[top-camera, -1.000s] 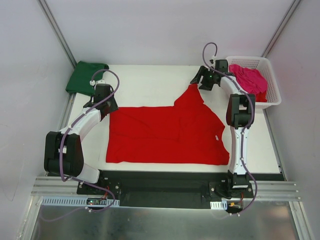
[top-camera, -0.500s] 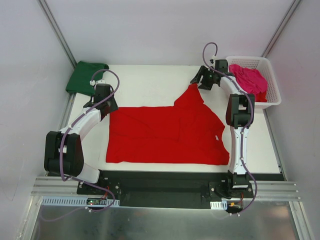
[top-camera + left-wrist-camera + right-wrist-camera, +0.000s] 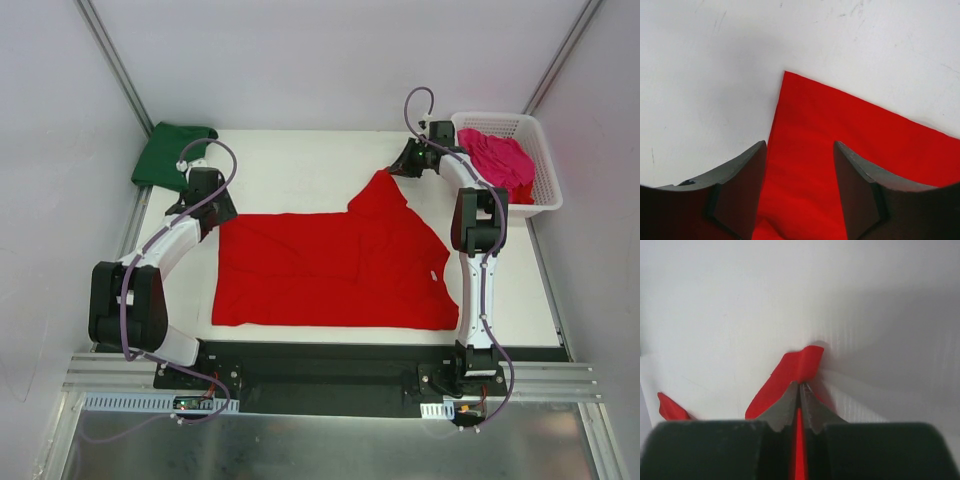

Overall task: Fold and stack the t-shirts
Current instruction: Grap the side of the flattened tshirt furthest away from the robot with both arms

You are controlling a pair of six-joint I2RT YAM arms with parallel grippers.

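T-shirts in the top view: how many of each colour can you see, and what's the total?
Bright red cotton t-shirt, one spread flat, one in the basket: 2
Dark green cotton t-shirt, far left: 1
Magenta pink cotton t-shirt, in the white plastic lattice basket: 1
Total: 4

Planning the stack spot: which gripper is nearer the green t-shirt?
Left. The left gripper sits just beside the green t-shirt; the right gripper is across the table, shut on the red t-shirt.
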